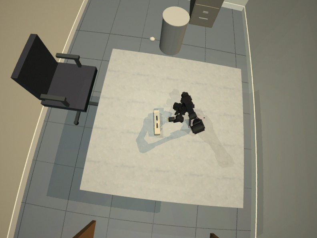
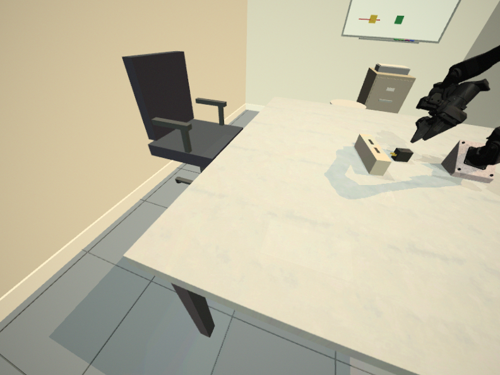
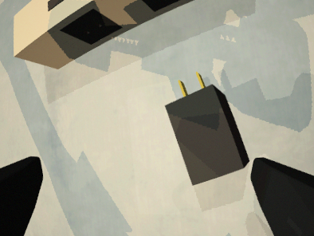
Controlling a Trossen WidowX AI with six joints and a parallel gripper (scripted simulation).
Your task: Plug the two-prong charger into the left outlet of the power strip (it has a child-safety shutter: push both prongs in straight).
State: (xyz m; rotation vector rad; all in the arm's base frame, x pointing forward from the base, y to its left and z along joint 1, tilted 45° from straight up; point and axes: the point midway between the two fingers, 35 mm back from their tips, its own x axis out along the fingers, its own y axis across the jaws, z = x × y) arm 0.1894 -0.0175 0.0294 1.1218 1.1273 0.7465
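Currently, the pincer (image 1: 176, 112) (image 2: 417, 141) (image 3: 147, 170) is open and unloaded; the charger (image 1: 171, 119) (image 2: 403, 154) (image 3: 207, 135) rests on the bench (image 1: 163, 179) (image 2: 282, 226) (image 3: 115, 131).

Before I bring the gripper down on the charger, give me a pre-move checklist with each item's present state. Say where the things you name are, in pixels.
1. Gripper (image 1: 176, 112) (image 2: 418, 140) (image 3: 147, 170) open with nothing between its fingers: ok.
2. Charger (image 1: 171, 119) (image 2: 403, 154) (image 3: 207, 137) resting on the table (image 1: 143, 174) (image 2: 282, 226) (image 3: 115, 119): ok.
3. Charger centred between the fingers in the wrist view: not ok, it sits toward the right-hand finger and looks turned.
4. Prongs (image 2: 393, 153) (image 3: 182, 88) pointing toward the power strip (image 1: 157, 130) (image 2: 373, 160) (image 3: 36, 37): ok.
5. Prongs lined up straight with the left outlet: cannot tell.
6. Shutter state inside the outlets: cannot tell.
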